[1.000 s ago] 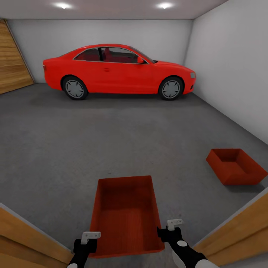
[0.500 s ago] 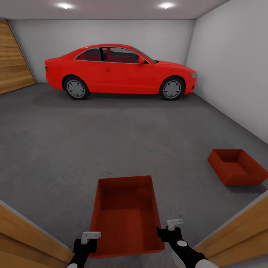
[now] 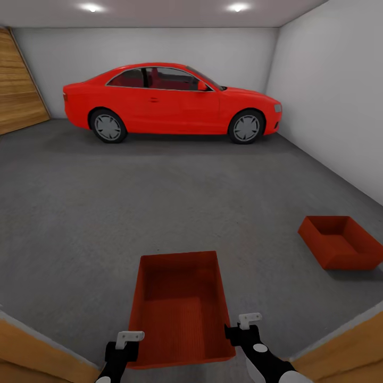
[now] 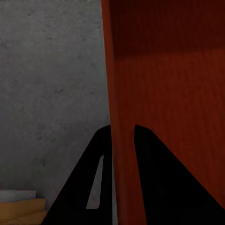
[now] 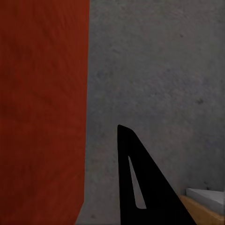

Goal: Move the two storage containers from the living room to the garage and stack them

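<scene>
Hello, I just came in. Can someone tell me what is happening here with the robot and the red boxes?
A two-armed robot carries one orange-red storage container in front of itself through a doorway into a garage. The left end effector grips the container's left wall, fingers on both sides of it; the right end effector is at the right wall. The second container sits on the concrete floor ahead to the right, not yet stacked. A red car is parked by the back wall.

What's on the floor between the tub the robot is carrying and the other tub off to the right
Nothing: in the head view, just bare concrete floor lies between the carried container and the other container.
</scene>
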`<state>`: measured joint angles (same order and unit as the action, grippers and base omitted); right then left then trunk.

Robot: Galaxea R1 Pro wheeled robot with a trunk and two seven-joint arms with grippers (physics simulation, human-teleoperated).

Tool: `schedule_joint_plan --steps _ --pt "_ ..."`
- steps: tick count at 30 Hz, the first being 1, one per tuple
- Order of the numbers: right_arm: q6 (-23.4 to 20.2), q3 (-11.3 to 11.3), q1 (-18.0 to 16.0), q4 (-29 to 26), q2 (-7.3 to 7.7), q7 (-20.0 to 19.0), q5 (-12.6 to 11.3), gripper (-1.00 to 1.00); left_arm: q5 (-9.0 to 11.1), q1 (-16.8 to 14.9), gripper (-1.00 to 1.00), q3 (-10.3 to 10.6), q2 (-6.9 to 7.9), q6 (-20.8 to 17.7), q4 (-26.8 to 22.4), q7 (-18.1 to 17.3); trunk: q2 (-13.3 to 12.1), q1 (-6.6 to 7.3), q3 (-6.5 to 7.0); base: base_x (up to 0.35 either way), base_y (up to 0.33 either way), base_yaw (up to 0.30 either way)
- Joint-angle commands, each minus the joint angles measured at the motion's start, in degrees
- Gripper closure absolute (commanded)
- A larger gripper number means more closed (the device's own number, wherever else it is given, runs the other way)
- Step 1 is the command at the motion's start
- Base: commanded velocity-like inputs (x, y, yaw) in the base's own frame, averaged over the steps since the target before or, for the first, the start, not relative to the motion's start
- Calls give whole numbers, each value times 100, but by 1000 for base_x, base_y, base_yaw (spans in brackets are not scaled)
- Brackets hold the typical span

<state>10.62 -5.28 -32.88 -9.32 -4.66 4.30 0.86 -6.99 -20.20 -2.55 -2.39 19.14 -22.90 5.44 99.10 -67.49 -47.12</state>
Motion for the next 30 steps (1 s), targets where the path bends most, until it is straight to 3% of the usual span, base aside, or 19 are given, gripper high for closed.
schedule_joint_plan --steps 1,30 --pt "19 62 -8 0 18 80 7 100 -57 -1 100 -18 2 19 5 72 2 -2 -4 247 0 0" --pt "19 62 -8 0 18 80 5 100 -57 -1 100 -18 2 19 5 72 2 -2 -4 20 0 34"
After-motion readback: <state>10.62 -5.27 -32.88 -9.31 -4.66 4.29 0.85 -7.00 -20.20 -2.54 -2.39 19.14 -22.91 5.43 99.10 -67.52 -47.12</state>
